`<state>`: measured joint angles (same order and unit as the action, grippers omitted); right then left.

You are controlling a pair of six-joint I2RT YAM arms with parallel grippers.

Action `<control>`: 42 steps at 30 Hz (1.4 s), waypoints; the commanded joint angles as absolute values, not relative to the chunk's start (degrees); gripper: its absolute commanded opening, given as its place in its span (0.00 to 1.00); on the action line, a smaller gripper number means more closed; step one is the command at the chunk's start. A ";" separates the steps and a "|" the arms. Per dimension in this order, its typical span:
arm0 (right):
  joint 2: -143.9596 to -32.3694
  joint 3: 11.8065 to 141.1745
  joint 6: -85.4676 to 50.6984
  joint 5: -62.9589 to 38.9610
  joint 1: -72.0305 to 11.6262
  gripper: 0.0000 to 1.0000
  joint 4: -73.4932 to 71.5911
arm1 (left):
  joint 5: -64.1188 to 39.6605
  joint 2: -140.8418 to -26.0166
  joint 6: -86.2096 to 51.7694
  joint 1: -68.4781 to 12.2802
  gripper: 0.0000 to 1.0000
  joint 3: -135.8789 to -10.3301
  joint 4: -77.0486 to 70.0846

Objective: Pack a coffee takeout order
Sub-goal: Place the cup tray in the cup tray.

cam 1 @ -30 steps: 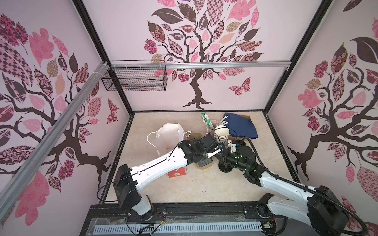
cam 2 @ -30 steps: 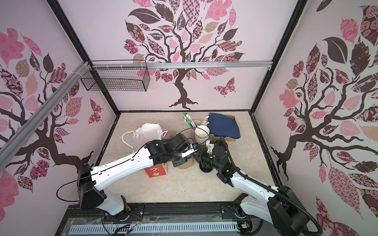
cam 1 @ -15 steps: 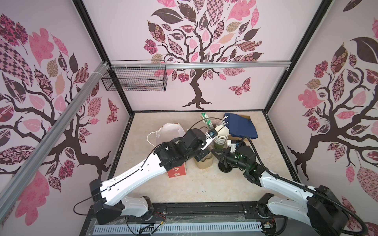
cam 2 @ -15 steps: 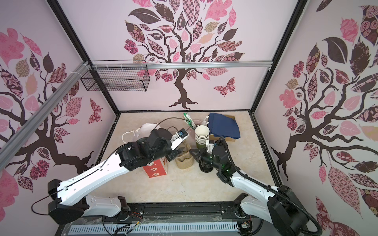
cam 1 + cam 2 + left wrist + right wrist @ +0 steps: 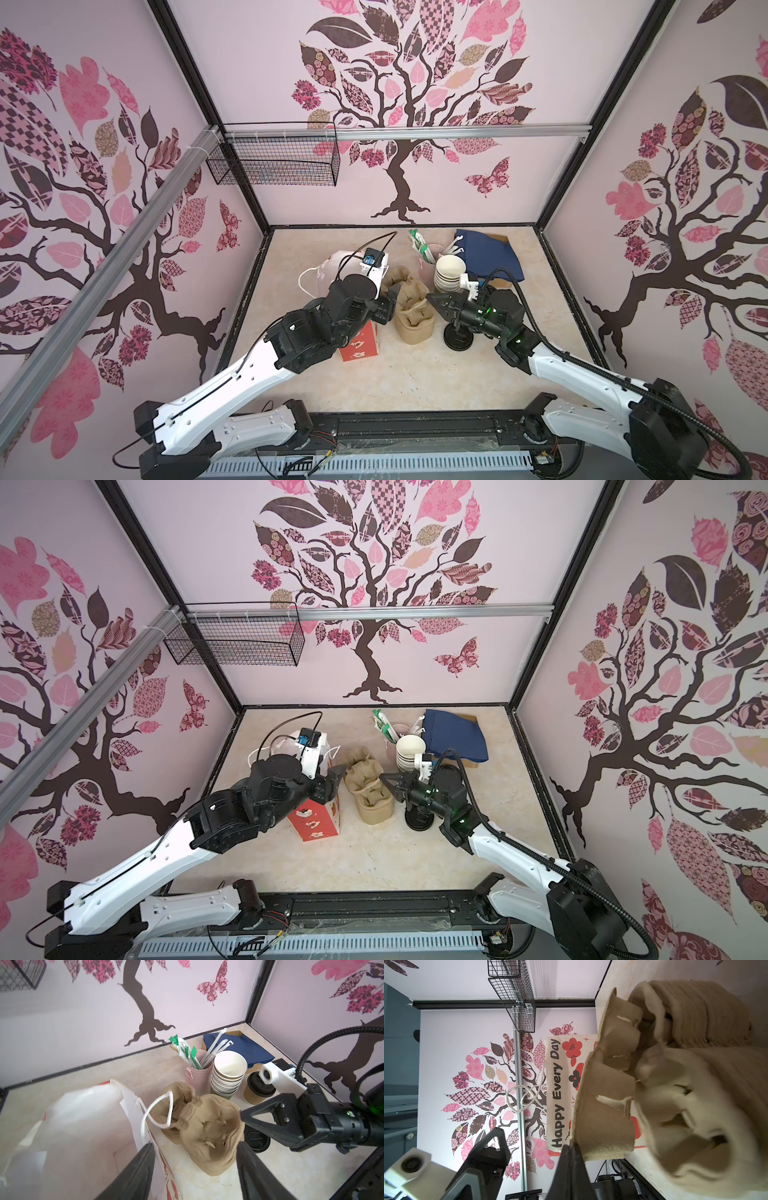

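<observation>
1. The stack of pulp carriers (image 5: 214,1167) sits about mid-bench (image 5: 374,374), just beside the open paper bag (image 5: 83,1126) on its left-edge side.
2. Our right gripper (image 5: 242,1114) is squeezed fully together. From its wrist view it looks pinched on the rim of the top carrier (image 5: 602,1105), tipping it off the stack.
3. Our left gripper (image 5: 195,1144) is spread wide with nothing in it, hanging over the bag's edge and the stack.
4. Handling guess: moulded pulp is light and fairly stiff, but thin rims bend or tear, and nested ones cling. We'd grab the outer rim or the ridge between the wells.
5. The lidded paper cup (image 5: 258,1091) and navy napkin (image 5: 486,253) wait toward the far right corner.
</observation>
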<state>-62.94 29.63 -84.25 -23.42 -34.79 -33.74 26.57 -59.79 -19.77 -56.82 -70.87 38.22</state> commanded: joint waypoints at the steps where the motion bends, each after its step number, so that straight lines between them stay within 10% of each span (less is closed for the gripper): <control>1: -62.48 30.64 -84.29 -24.52 -34.65 0.00 -35.56 | 26.60 -56.27 -36.61 -56.60 0.66 -66.94 38.08; 42: -55.55 15.53 -83.75 -22.81 -34.53 0.00 -48.26 | 29.52 -48.16 -43.69 -56.87 0.65 -60.84 37.38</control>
